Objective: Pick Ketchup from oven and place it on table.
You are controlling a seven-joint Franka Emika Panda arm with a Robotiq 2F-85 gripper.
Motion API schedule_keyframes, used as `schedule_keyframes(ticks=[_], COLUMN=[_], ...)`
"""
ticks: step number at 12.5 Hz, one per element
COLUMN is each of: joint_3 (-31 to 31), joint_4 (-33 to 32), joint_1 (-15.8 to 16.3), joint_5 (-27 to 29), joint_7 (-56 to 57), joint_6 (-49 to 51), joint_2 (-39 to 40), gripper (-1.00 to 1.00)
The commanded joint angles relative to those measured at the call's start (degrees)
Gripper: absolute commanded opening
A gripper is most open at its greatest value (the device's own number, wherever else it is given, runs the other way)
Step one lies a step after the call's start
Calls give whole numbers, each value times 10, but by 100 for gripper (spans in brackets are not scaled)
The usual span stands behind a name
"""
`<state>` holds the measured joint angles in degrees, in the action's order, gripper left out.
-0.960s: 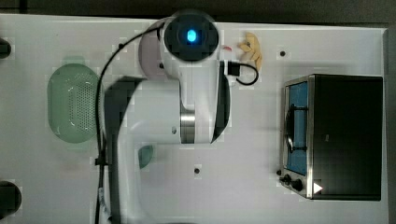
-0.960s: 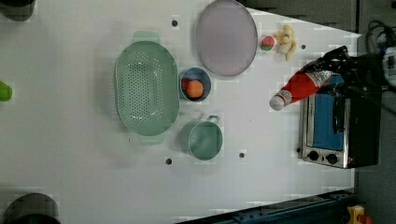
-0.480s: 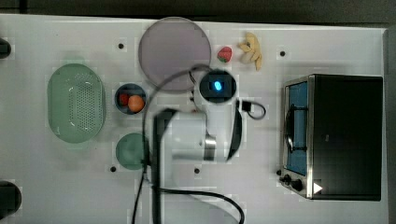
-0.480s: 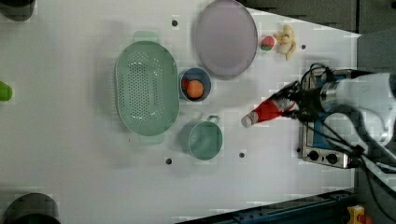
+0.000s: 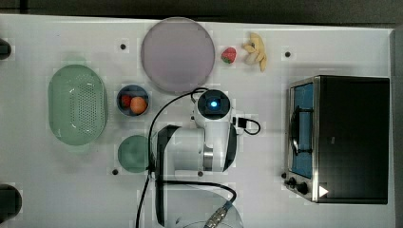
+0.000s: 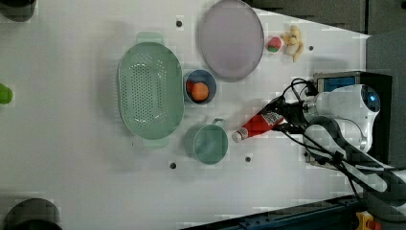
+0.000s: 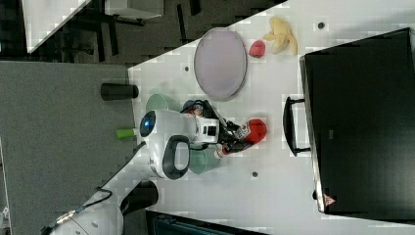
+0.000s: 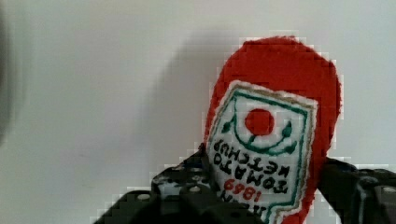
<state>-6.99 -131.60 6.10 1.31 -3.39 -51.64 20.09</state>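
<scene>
The ketchup (image 6: 258, 125), a red bottle with a white cap and a red-and-white label, lies slanted just over the white table (image 6: 72, 158), its cap pointing at a green mug. My gripper (image 6: 283, 120) is shut on its body. In the wrist view the ketchup (image 8: 280, 93) sits between the black fingers (image 8: 182, 186), label facing the camera. In the right view the ketchup (image 7: 254, 129) pokes out past the gripper (image 7: 235, 137). The oven (image 5: 342, 137) stands at the top view's right, apart from the arm. The arm (image 5: 214, 137) covers the bottle in the top view.
A green mug (image 6: 209, 143) stands right by the bottle's cap. A blue bowl with fruit (image 6: 199, 87), a green colander (image 6: 151, 91) and a purple plate (image 6: 231, 38) lie beyond it. A strawberry (image 6: 274, 44) and a banana (image 6: 293, 40) sit near the far edge.
The arm has carried the ketchup away from the oven, toward the left view's left, and brought it down beside the green mug.
</scene>
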Motion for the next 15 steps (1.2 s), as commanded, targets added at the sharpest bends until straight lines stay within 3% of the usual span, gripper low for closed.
schedule_keyframes(ticks=[1,6,11,13,15], joint_3=[-9,-18,-22,-20,-21], joint_4=[30,115,342,404,422], joint_1=[-8,-9,-9,-8,-8], joint_5=[1,5,2,2,2], joint_7=[8,-27,-27,-27,-27], joint_6=[-17,81,348,401,431], joint_2=[-29,-90,-142,-143,-146], gripper=[100,100,100,100,100])
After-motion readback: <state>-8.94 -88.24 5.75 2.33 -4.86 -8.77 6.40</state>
